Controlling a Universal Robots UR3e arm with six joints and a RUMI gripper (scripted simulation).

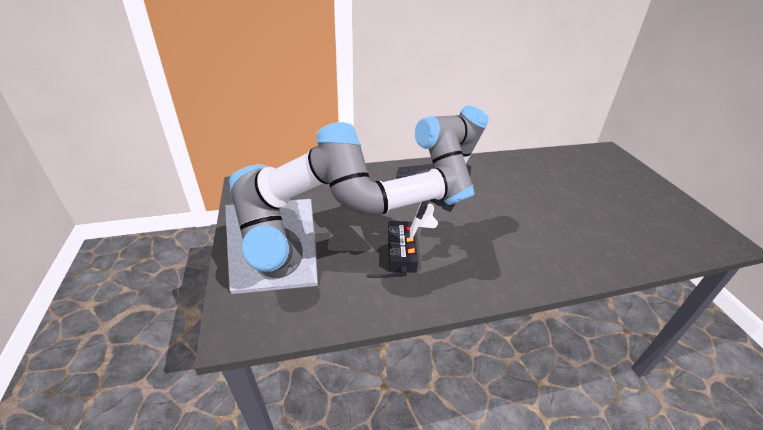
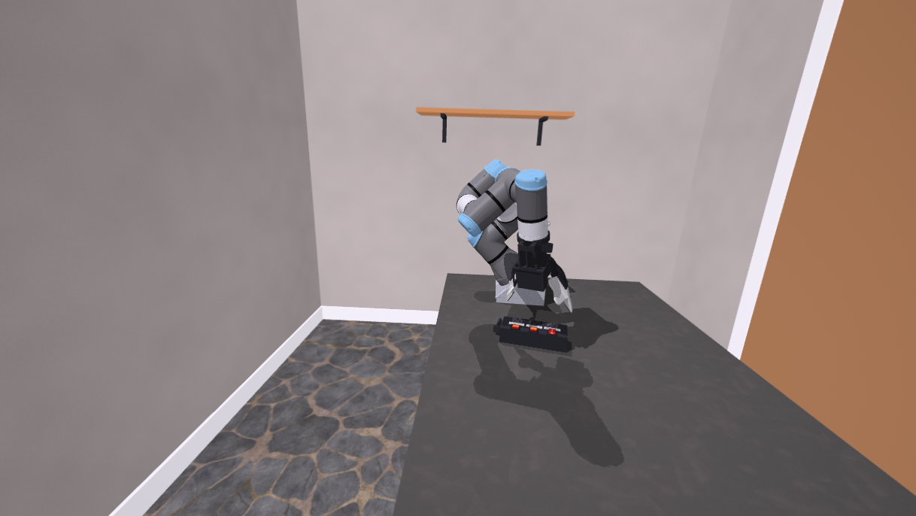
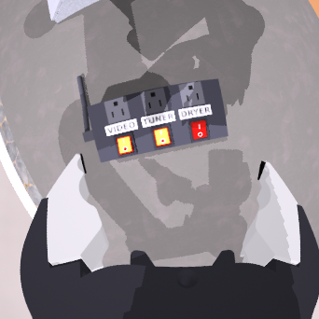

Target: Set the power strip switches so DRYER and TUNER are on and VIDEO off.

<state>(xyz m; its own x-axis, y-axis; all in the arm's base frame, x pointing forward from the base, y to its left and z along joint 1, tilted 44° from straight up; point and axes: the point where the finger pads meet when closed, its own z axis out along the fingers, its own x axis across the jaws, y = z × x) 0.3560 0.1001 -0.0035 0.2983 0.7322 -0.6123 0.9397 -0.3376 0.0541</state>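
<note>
The strip [image 3: 156, 119] lies face up on the bench [image 1: 534, 224], near the middle of its width and just in front of the arm [image 1: 347, 181], with its cord stub pointing toward the bench's near edge. In the wrist view we read three labelled rockers in a row: VIDEO [image 3: 124, 145] and TUNER [image 3: 160, 137] glow yellow-orange, DRYER [image 3: 198, 131] is plain dark red. We judge the lit ones to be on, so TUNER is right already, VIDEO needs turning off and DRYER needs turning on.

Our gripper [image 3: 170, 163] hangs over the strip with jaws spread fully and nothing between them. In the top view one white finger [image 1: 421, 220] slants down toward the DRYER end, seemingly close above it; whether it touches we cannot tell.

To press well, we should use one fingertip only, land it on the raised half of the rocker and push straight down, not sideways, since the strip is loose and light enough to slide or tip. With the jaws this wide, the other finger stays off the strip. TUNER sits just beside both targets, so we keep the tip centred on its own rocker.
</note>
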